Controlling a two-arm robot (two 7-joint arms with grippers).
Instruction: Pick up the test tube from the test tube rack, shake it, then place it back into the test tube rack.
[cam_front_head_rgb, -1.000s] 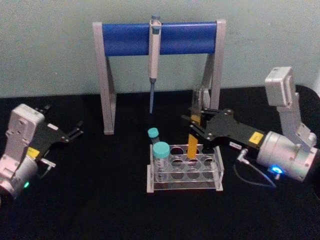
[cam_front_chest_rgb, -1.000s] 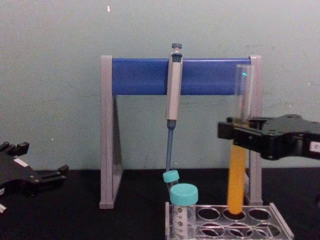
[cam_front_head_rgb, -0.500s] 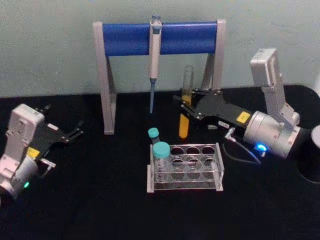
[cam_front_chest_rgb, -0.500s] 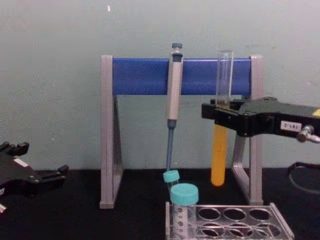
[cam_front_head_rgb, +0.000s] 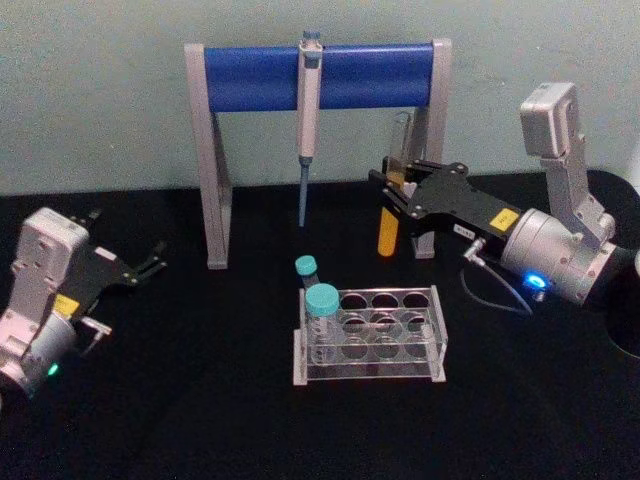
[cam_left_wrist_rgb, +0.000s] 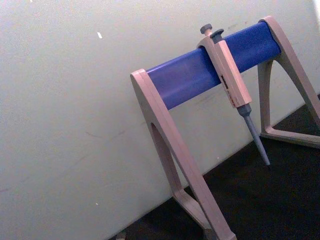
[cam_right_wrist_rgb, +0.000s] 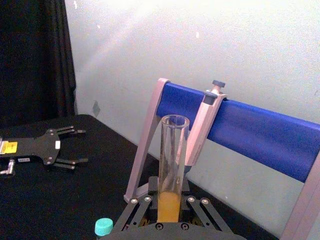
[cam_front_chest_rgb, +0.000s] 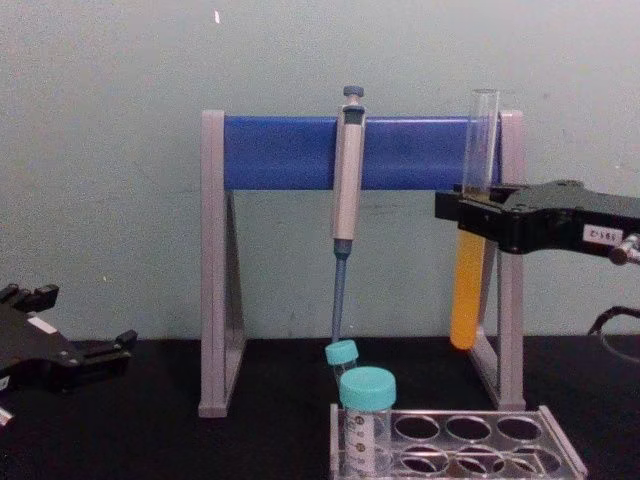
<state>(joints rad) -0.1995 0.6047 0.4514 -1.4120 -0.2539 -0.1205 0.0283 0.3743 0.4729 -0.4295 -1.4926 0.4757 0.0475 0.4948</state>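
Tube's out, return pending
Right gripper (cam_front_head_rgb: 396, 190) clamps the test tube (cam_front_head_rgb: 386, 236) upright beyond the test tube rack (cam_front_head_rgb: 370, 362); reinserting remains. Left gripper (cam_front_head_rgb: 152, 262) sits left, spread.

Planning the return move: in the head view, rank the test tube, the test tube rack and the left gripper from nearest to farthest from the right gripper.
1. test tube: gripped in the right gripper, raised.
2. test tube rack: on the table, lower and nearer the robot.
3. left gripper: far left.
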